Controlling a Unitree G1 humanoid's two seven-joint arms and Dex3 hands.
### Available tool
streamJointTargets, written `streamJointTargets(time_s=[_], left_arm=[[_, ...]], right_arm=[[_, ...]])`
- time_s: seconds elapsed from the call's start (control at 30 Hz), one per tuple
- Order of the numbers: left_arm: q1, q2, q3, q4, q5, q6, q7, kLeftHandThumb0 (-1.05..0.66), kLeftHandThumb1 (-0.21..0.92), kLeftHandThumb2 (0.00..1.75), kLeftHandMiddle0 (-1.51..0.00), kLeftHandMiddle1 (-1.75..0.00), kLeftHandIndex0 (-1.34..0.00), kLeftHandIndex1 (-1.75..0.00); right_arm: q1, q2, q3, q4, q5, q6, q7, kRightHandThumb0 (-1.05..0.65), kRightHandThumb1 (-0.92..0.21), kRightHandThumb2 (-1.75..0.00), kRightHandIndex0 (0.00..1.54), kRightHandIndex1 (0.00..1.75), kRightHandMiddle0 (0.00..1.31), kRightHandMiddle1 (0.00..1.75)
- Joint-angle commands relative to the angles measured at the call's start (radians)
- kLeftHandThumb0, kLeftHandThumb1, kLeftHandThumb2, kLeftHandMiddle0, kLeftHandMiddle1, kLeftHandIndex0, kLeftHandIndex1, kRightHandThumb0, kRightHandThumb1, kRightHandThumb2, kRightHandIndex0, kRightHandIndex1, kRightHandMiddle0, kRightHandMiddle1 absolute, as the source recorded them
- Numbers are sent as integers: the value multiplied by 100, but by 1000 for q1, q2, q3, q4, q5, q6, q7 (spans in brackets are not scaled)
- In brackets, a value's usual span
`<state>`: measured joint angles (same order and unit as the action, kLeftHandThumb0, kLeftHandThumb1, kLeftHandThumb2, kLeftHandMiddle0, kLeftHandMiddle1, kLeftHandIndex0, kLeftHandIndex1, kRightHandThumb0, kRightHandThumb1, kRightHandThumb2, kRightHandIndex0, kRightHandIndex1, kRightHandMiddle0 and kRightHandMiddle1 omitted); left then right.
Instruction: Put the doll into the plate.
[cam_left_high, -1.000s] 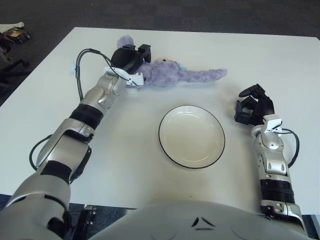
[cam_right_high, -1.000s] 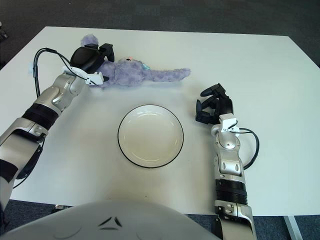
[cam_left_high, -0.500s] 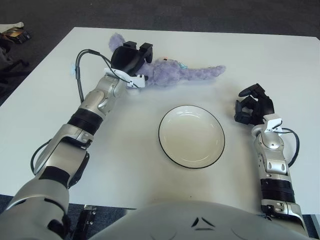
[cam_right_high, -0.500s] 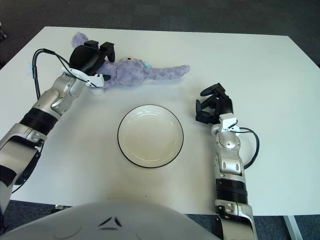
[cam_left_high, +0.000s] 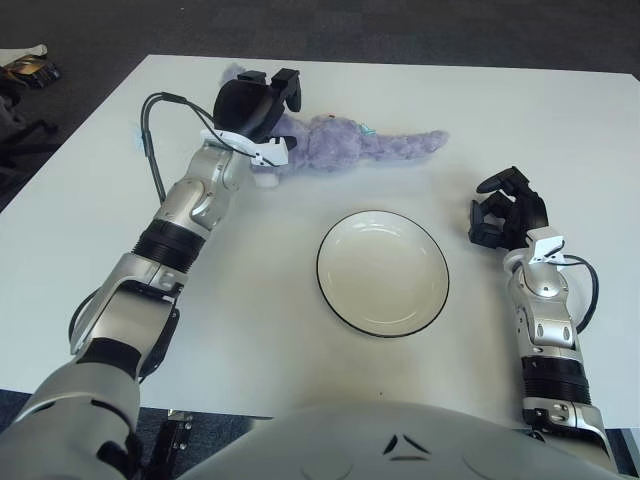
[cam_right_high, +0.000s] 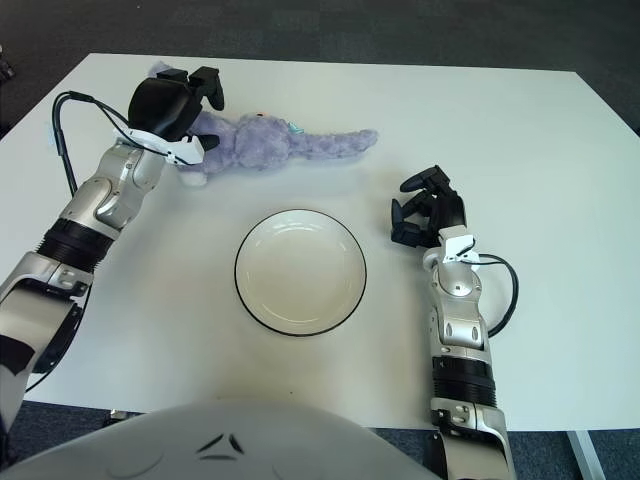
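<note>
One doll; left hand covers its end.

A white table with a smooth, matte top fills most of both views, its far edge running across the upper part of the frame and its near edge crossing the bottom. Soft, even light falls on it, with only faint shadows. Beyond the far edge and down both sides lies dark grey carpet. At the upper left of the left eye view, some small clutter sits on the carpet, too small to identify. At the lower right of the right eye view a pale table leg shows.
</note>
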<state>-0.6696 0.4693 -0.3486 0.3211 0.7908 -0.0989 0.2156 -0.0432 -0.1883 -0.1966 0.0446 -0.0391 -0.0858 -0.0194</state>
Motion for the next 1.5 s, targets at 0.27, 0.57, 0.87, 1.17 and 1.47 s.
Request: streamJointTargets(time_s=[0.27, 0.57, 0.87, 1.17, 1.47], left_arm=[[22, 5, 24, -40, -27, -15, -44, 0, 22, 142, -71, -168, -47, -175], [23, 7, 19, -43, -15, -12, -65, 0, 20, 143, -72, -166, -48, -175], [22, 16, 5, -48, 30, -14, -65, 0, 15, 149, -76, -166, -51, -175], [28, 6, 7, -51, 48, -5, -58, 0, 8, 156, -83, -162, -57, -175], [27, -1, 7, -38, 42, -7, -61, 0, 5, 158, -85, -161, -59, -175]], right_arm=[[21, -7, -1, 37, 7, 31, 9, -1, -34, -128, 65, 166, 35, 175], [22, -13, 2, 33, -7, 32, -2, -1, -34, -127, 65, 165, 35, 175], [-25, -21, 29, -6, -50, 59, -17, -1, -38, -120, 65, 157, 36, 175], [-99, -37, 103, -204, -214, 181, -72, -1, -48, -103, 56, 145, 39, 175], [-199, -138, 185, -202, -452, 155, -88, -1, -67, -79, 43, 144, 32, 175]])
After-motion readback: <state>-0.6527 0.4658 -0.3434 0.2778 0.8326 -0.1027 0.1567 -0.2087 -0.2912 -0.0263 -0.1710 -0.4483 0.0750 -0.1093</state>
